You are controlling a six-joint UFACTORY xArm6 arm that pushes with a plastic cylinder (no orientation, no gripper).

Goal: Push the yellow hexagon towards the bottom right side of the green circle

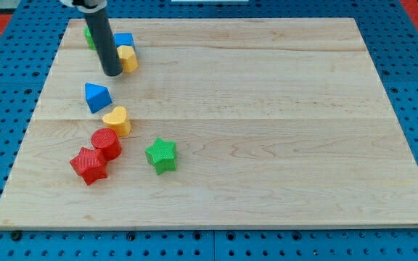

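Note:
The yellow hexagon [128,58] sits near the view's top left, touching a blue block [124,40] above it. The green circle [90,36] shows only as a sliver at the left of my rod, mostly hidden behind it. My tip [112,72] rests on the board just left of the yellow hexagon, close to or touching its left side, and below the green circle.
A blue triangle [96,96], a yellow heart [117,119], a red circle [106,143], a red star [88,165] and a green star [161,154] lie lower on the view's left. The wooden board [267,109] ends near the view's top.

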